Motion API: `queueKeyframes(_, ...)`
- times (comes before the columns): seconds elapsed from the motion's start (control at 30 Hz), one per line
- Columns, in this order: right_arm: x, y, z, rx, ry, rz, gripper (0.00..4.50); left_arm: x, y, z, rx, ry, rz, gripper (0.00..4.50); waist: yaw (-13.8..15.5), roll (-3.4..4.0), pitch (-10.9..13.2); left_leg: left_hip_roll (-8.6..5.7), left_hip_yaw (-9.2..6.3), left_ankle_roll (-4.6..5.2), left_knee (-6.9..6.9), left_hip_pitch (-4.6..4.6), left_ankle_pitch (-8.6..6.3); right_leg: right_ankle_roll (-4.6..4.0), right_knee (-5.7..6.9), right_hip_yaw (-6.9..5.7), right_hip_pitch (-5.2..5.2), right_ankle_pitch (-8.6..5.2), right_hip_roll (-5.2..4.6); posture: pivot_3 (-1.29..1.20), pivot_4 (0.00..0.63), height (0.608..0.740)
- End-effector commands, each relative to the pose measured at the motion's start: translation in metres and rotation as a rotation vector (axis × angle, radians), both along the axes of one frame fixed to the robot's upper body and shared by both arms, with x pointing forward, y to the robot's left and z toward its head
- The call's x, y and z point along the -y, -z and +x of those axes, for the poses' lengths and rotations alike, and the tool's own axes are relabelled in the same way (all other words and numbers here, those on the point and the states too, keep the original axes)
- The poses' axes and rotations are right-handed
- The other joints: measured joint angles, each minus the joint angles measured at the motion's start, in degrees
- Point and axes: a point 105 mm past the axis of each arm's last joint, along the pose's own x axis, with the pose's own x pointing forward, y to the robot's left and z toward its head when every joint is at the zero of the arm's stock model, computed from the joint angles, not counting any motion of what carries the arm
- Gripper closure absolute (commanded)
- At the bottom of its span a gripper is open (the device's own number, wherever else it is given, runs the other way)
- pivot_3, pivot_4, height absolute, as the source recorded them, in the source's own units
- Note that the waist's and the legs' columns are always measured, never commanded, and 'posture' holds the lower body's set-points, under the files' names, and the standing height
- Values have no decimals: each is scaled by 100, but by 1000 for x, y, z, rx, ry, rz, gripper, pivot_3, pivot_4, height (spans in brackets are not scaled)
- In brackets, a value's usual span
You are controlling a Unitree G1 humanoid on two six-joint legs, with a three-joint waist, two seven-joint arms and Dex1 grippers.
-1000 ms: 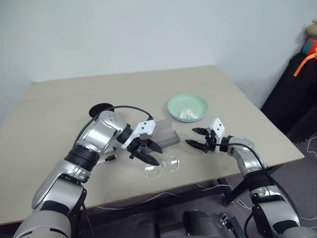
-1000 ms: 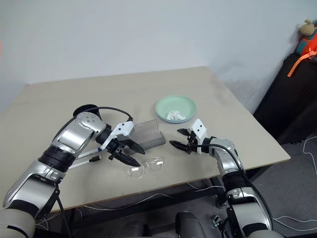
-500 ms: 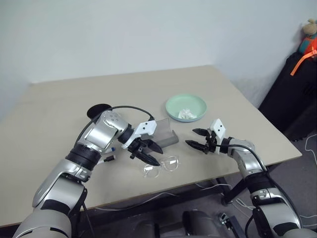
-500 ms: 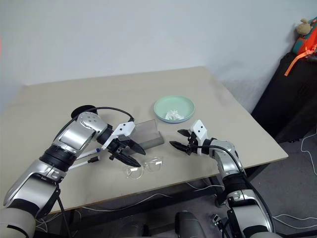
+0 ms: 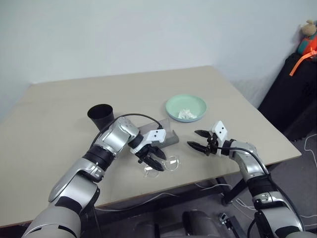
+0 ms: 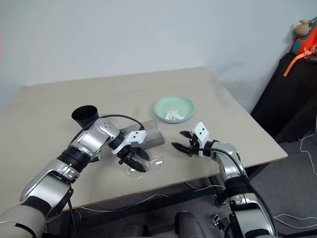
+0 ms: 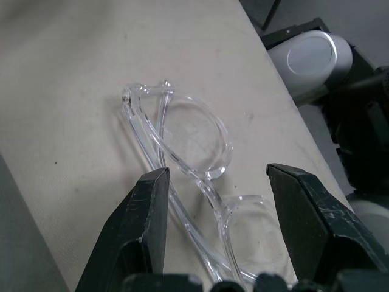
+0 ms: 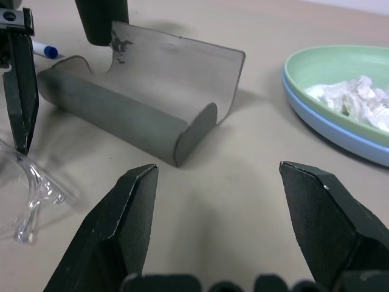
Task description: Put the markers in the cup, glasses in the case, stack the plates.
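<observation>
The clear glasses (image 7: 189,131) lie on the table in front of the grey case (image 5: 166,137), whose translucent lid stands open. My left gripper (image 5: 154,161) is low over the glasses, open, with one finger on each side of the frame. My right gripper (image 5: 198,140) hovers open a little to the right of the case, holding nothing. The black cup (image 5: 100,115) stands upright behind my left arm. One marker's blue end (image 8: 44,49) shows on the table beside the case. The mint green plate (image 5: 174,104) sits on the light blue plate (image 8: 331,143).
A white tissue wad (image 5: 187,114) lies in the green plate. The table's front edge (image 5: 198,181) runs close below the glasses and both grippers. Dark bags (image 5: 292,94) stand off the table at the far right.
My left gripper has dropped and shifted right, so its fingers now straddle the glasses. The arm's move has uncovered the cup. My right gripper has stayed where it was.
</observation>
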Motion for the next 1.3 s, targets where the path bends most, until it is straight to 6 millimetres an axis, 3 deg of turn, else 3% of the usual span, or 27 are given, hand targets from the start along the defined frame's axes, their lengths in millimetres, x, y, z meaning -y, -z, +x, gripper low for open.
queueKeyframes(0.03, -2, -19, 4, 66, -7, 19, 1057, 2, -14, 7, 49, 8, -20, 1830, 2, 0, 0, 0, 0, 2, 0, 0, 2, 0, 0, 0, 0, 0, 0, 0, 0, 720)
queueKeyframes(0.4, -5, -16, 5, 61, -9, 18, 1057, -1, -9, 10, 57, -14, 10, 1830, 3, -1, -1, -3, 1, 5, 0, -2, 3, 0, 0, 3, 1, 0, 0, 0, 0, 720)
queueKeyframes(0.5, -5, -16, 5, 61, -7, 17, 1015, 0, -9, 10, 56, -15, 5, 2410, 3, -1, -1, -4, 1, 5, 0, -3, 3, 0, 0, 4, 1, 0, 0, 0, 0, 720)
queueKeyframes(0.67, -5, -16, 5, 61, -7, 17, 1015, 0, -10, 10, 56, -16, 3, 4121, 3, -1, -2, -4, 0, 5, 1, -2, 3, 0, 0, 5, 3, 0, 0, 0, 0, 720)
queueKeyframes(0.73, -5, -16, 5, 61, -7, 17, 1015, 0, -10, 10, 56, -16, 3, 4481, 3, 0, -2, -4, 0, 5, 1, 1, 3, 0, 1, 5, 6, 0, 0, 0, 0, 720)
queueKeyframes(1.3, -3, -15, 6, 61, -4, 8, 1015, 7, -27, 14, 62, -37, -94, 4481, 4, -1, -2, -6, 0, 7, 3, 1, 4, 0, 1, 8, 7, 0, 0, 0, 0, 720)
